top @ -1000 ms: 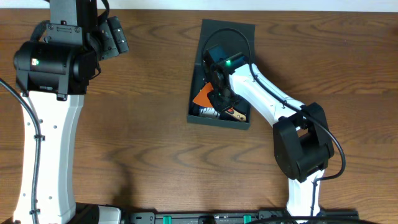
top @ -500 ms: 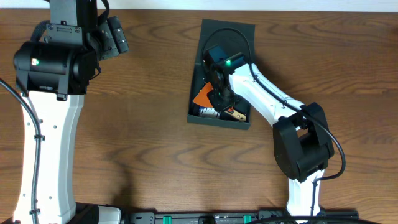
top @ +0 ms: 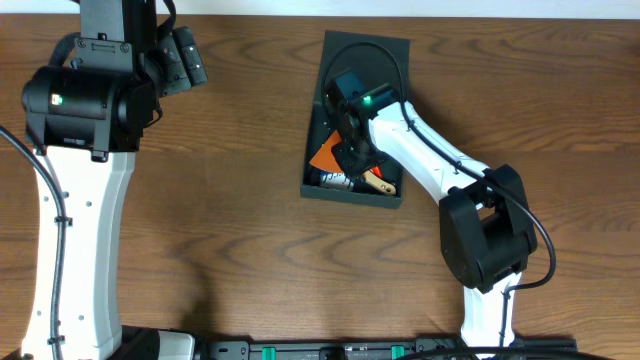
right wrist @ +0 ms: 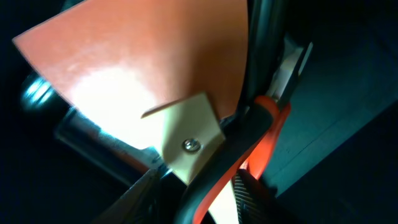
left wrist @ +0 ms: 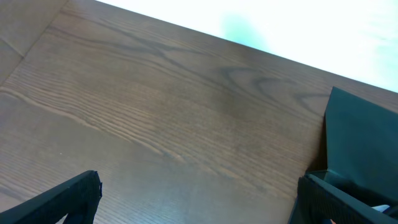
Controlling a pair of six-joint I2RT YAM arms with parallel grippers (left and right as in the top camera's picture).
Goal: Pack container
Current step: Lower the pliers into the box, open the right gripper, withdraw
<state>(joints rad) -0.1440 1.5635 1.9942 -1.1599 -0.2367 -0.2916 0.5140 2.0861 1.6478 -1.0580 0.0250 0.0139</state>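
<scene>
Right hand (top: 357, 165) sits low inside the container (top: 345, 193), fingers (right wrist: 142, 194) part-spread astride a pliers handle (right wrist: 264, 130); I cannot tell if they grip it. I'd let go fully, then lift straight up past the orange card (right wrist: 137, 68). Left hand (left wrist: 202, 202) gapes empty.

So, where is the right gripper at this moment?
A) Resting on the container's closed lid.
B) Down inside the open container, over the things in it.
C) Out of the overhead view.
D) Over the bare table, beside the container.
B: in the overhead view the right gripper reaches down inside the open container, close beside the orange flat piece that lies in it.
</scene>
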